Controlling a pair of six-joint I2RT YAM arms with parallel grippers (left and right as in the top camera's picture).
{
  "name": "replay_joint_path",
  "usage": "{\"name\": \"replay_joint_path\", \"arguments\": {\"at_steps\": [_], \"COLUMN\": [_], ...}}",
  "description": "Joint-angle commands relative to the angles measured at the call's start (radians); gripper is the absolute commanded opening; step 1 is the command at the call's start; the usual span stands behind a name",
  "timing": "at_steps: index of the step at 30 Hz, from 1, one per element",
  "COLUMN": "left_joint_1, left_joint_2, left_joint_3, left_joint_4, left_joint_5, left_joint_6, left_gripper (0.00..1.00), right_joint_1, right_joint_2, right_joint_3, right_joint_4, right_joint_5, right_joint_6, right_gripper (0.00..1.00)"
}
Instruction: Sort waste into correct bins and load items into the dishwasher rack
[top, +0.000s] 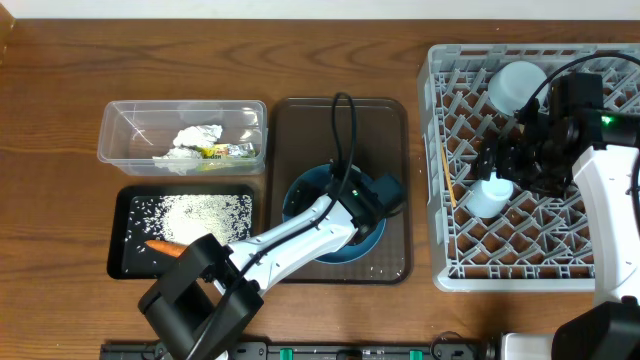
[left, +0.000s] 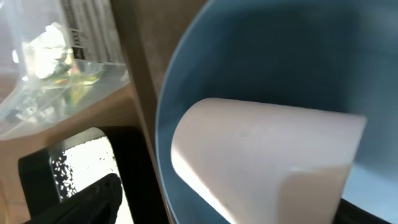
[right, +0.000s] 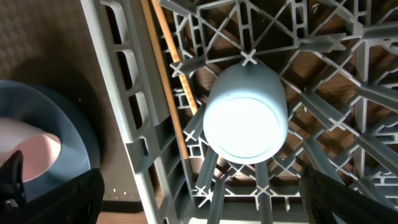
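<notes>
The brown wooden table (top: 60, 80) filled the overhead frame, its grain visible. A pale strip (top: 250, 8) ran along the upper edge. Lighting was even.

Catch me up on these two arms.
The left fingers are down at the blue plate on the brown tray, where a pink cup lies on its side; whether they grip anything is unclear. The right fingers hang open over the light-blue cup in the rack beside the chopsticks. Napkin and wrapper are in the clear tub, rice and carrot in the black tray.
</notes>
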Motion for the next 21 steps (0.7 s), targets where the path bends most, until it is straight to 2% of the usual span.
{"name": "replay_joint_path", "arguments": {"at_steps": [1,10,21], "left_joint_1": [-0.002,-0.001,0.003], "left_joint_2": [0.003,0.003,0.003], "left_joint_3": [-0.006,-0.029,-0.085], "left_joint_4": [0.001,0.066,0.073], "left_joint_5": [-0.08,-0.095,-0.163], "left_joint_6": [-0.008,-0.008,-0.008], "left_gripper": [0.82,0.72,0.6], "right_joint_1": [-0.012,-0.012,-0.012], "right_joint_2": [0.001,0.001,0.001], "right_joint_3": [0.018,0.018,0.018], "right_joint_4": [-0.001,-0.001,0.0], "right_joint_5": [-0.011,-0.011,-0.011], "right_joint_6": [-0.009,-0.009,-0.009], "right_gripper": [0.99,0.99,0.99]}}
